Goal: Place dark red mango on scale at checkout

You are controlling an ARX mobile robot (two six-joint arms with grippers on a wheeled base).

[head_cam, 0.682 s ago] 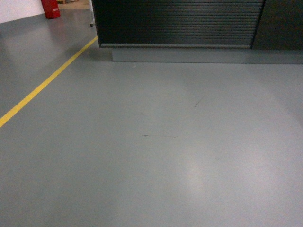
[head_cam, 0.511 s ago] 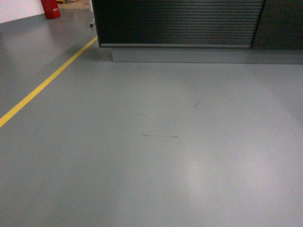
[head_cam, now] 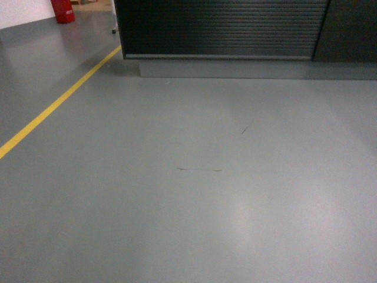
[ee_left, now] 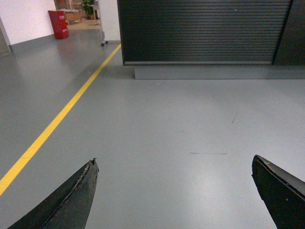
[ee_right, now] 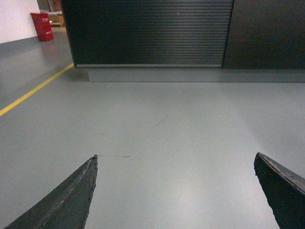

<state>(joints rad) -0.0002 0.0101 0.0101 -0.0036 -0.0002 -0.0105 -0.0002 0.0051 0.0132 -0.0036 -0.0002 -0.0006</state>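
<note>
**Two empty grippers face the checkout across bare floor**

Two wide-spread pairs of black fingers frame the scene from the wrist cameras. The left gripper (ee_left: 174, 191) holds nothing, its dark fingers (ee_left: 71, 200) showing only at the bottom corners of the left wrist view with grey floor between them. The right gripper (ee_right: 176, 191) is equally parted and equally empty, its tips low at either edge of the right wrist view.

Ahead stands the checkout (head_cam: 224, 29), its horizontally ribbed black front panel set on a grey base (head_cam: 253, 69), seen from the head camera across a stretch of glossy grey floor (head_cam: 194, 206). A smooth dark panel (head_cam: 347, 29) adjoins the ribbed section on the right. Only the counter's front is visible; its top lies above every view, so neither the dark red mango nor the scale can be seen in any picture.

A yellow line (head_cam: 59, 103) runs diagonally along the floor on the left, toward the counter's left corner. Beyond it, at the far upper left, sits a red container (head_cam: 63, 10) against a white wall. Thin dark scuff marks (head_cam: 199, 170) streak the floor mid-scene.
</note>
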